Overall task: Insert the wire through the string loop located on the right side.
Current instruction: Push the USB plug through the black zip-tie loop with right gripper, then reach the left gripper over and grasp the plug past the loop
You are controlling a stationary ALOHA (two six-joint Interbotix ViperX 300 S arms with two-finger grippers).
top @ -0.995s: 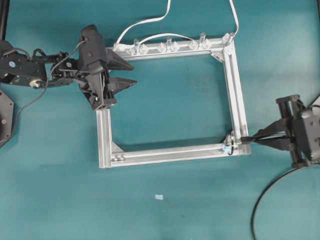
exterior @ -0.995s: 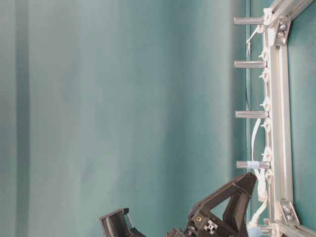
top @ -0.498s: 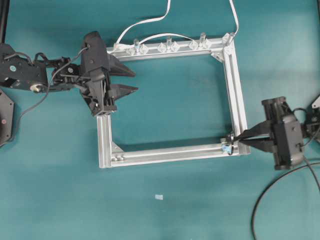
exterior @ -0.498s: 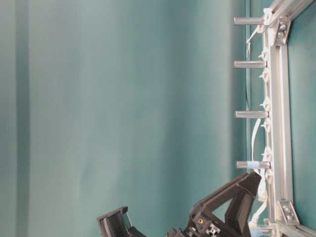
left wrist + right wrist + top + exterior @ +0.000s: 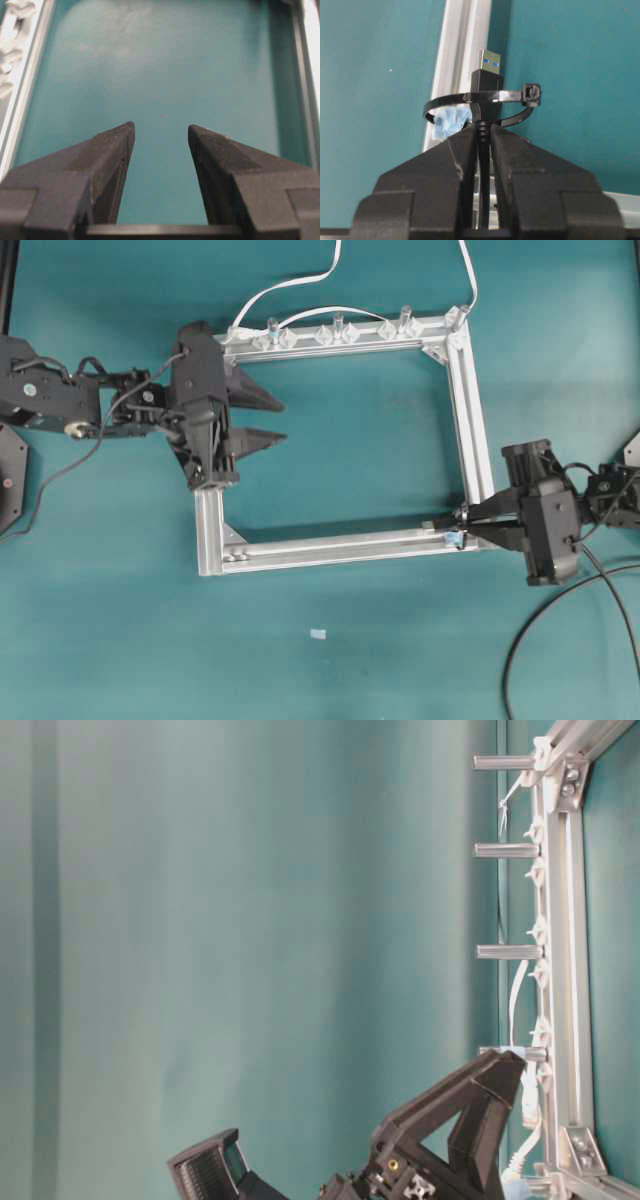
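Observation:
My right gripper (image 5: pixel 481 127) is shut on the wire (image 5: pixel 487 85), just behind its black plug. The plug's metal tip points away from me, over the aluminium frame (image 5: pixel 465 45). The string loop (image 5: pixel 449 99) is a thin dark band with a light-blue scrap at its left. One strand crosses over the plug body and the other curves under it, so the plug sits inside the loop. In the overhead view the right gripper (image 5: pixel 470 523) is at the frame's lower right corner beside the loop (image 5: pixel 455 537). My left gripper (image 5: pixel 282 420) (image 5: pixel 160 129) hangs open and empty over the frame's upper left.
The rectangular frame (image 5: pixel 340 545) lies mid-table. Clear clips (image 5: pixel 335 335) and short posts (image 5: pixel 505 850) line its far rail, with a flat white cable (image 5: pixel 300 285) threaded along them. The black wire trails off to the lower right (image 5: pixel 540 620). A small white scrap (image 5: pixel 318 634) lies in front.
My right gripper has moved left with the wire, up to the frame's lower right corner and the loop. The left gripper has drifted slightly right and stayed open.

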